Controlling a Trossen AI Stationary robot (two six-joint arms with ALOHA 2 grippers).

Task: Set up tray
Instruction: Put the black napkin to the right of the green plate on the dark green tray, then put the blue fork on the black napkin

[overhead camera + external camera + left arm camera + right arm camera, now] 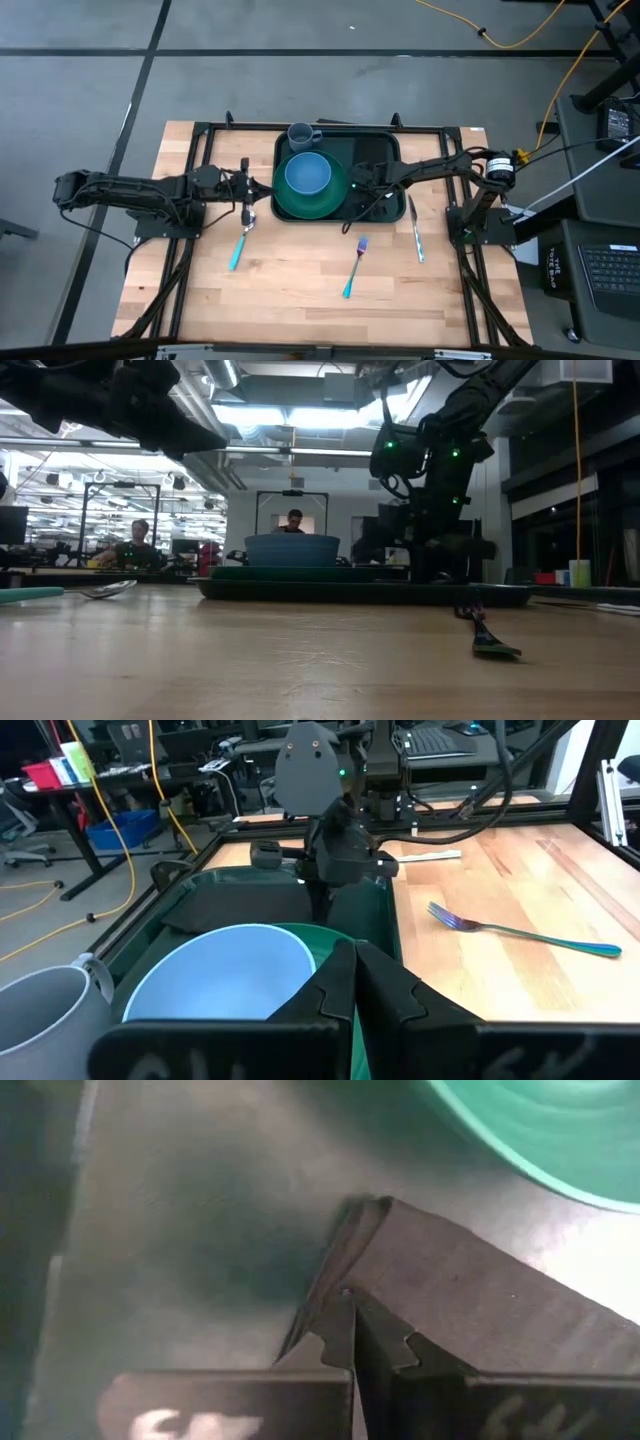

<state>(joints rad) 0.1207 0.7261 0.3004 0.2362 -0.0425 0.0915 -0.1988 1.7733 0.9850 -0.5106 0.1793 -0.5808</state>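
Note:
The dark green tray (385, 205) lies at the table's far middle. On it stand a green plate (295, 208) carrying a blue bowl (307, 173), and a grey mug (303, 135). A black napkin (375, 150) lies on the tray's right part. My right gripper (352, 186) is down on the tray beside the plate's right rim, shut on the napkin (470, 1310). My left gripper (252, 190) is shut and hangs well above the tray's left edge, near the plate (365, 915); it touches nothing. My right gripper (355, 1325) pinches the black napkin at its folded edge (345, 1270) between the two fingertips. It comes from above and from the table's right. One layer or several, I cannot tell. The rest of the napkin lies on the tray floor (180, 1210) next to the plate (530, 1130).
On the bare wood in front of the tray lie a teal-handled spoon (240, 245), a fork (355, 265) and a knife (415, 230). A black frame runs around the table. People sit in the room behind the table in the low view.

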